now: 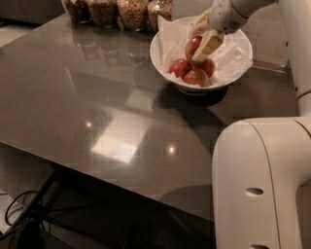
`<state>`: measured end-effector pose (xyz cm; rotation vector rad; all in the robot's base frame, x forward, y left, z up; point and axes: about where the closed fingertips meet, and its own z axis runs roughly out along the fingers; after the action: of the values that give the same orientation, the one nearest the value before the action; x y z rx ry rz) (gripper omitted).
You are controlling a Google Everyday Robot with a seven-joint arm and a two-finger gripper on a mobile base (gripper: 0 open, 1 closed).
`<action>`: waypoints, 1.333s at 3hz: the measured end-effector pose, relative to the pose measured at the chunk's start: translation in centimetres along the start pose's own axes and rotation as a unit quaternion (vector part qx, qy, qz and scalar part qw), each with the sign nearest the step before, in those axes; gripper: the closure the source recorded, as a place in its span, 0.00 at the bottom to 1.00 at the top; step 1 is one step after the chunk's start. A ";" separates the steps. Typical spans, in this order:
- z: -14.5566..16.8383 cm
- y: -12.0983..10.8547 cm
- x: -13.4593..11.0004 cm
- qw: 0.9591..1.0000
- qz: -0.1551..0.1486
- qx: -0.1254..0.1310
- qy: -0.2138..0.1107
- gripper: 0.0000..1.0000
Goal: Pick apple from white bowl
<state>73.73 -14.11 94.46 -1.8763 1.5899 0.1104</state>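
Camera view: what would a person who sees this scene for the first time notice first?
The white bowl on the far right part of the dark table draws the eye, with its crumpled paper and red apples. The gripper reaches down into it from the upper right, against the topmost apple. Glass jars of grains line the far edge, and the robot's white body fills the near right corner.
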 end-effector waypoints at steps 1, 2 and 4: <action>-1.8 -0.7 -2.5 1.000 0.005 0.017 -0.021 1.00; -3.1 -1.3 -4.5 0.999 0.010 0.030 -0.037 1.00; -4.4 -1.9 -6.4 0.998 0.014 0.043 -0.054 1.00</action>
<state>72.27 -10.97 101.70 -1.7524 1.5246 0.1496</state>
